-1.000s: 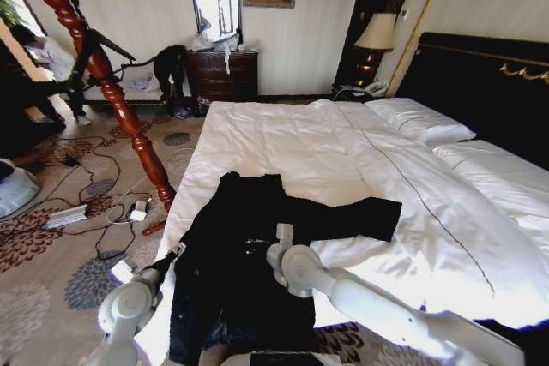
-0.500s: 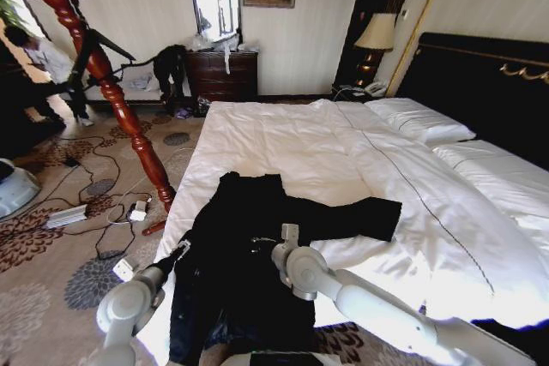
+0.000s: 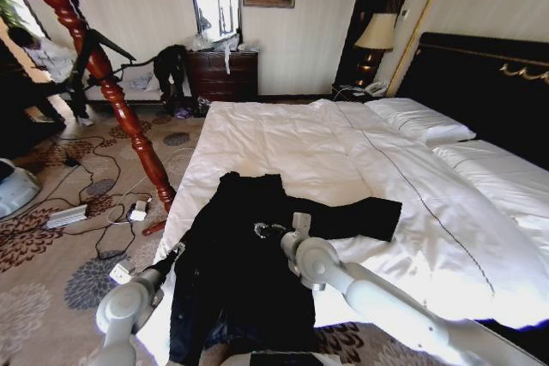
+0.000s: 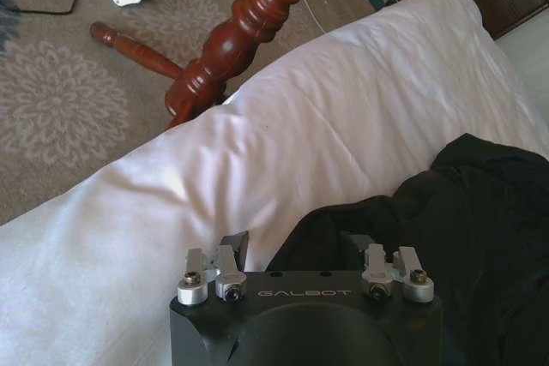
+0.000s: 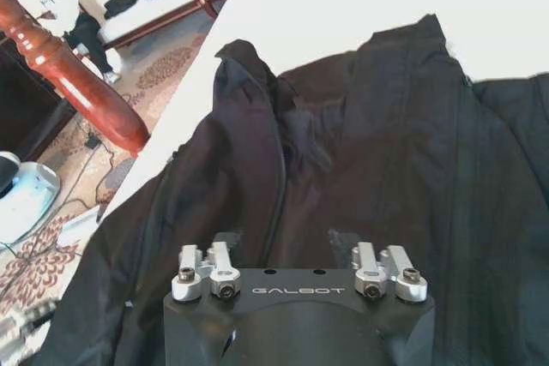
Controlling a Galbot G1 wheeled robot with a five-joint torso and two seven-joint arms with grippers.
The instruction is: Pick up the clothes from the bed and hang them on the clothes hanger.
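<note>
The clothes, a black long-sleeved coat [image 3: 244, 272], lie spread on the near corner of the bed [image 3: 343, 152], collar toward the back wall and one sleeve stretched right. My right gripper [image 3: 269, 230] hovers over the coat's chest; in the right wrist view it [image 5: 283, 242] stands open above the dark fabric [image 5: 360, 126] near the collar. At the coat's left edge is my left gripper [image 3: 176, 252], which in the left wrist view [image 4: 296, 242] is open over the hem [image 4: 463, 212] and the white duvet [image 4: 257, 152]. The reddish-brown clothes hanger [image 3: 111, 92] leans beside the bed's left side [image 4: 232, 57].
Cables and a power strip [image 3: 69, 214] litter the patterned carpet left of the bed. A brown dresser [image 3: 223, 75] with a smaller dark garment [image 3: 170, 64] stands at the back wall, a lamp [image 3: 375, 33] by the headboard. A person sits at the far left.
My right gripper has moved up the coat toward the collar and a little right. The left gripper has shifted slightly along the coat's left edge. The coat lies as before.
</note>
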